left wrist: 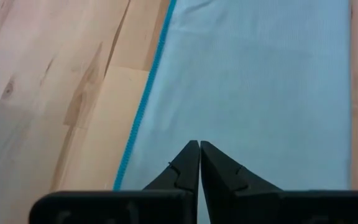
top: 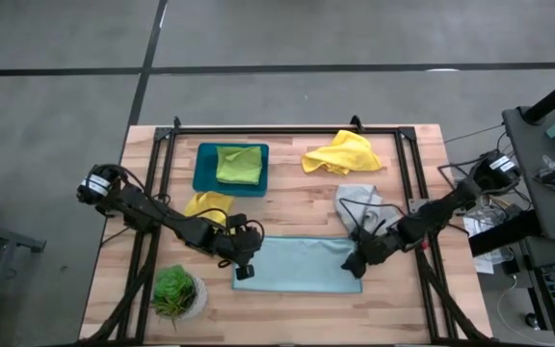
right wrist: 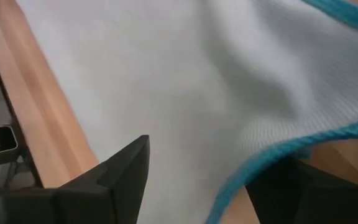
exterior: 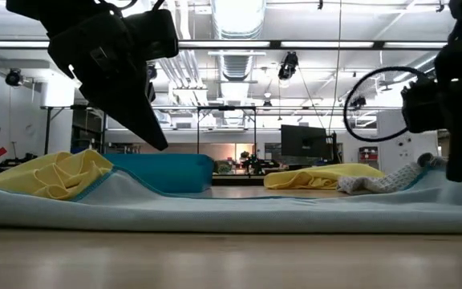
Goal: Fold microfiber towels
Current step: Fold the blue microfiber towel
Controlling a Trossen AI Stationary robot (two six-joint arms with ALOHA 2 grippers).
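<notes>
Left hand [top: 244, 271], fingers together, hovers over the light blue towel [top: 297, 264] near the worktop's front edge while the right hand [top: 355, 266], fingers apart, straddles its opposite end, likely for folding.

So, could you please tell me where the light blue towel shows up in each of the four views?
High view: light blue towel lies flat at the table's near edge, between the two pincers.
Low view: it stretches across the foreground.
Left wrist view: it fills the picture's upper right, ahead of the shut left pincer.
Right wrist view: it fills most of the picture.
Shared landmark: its darker teal hem, seen in both wrist views.
</notes>
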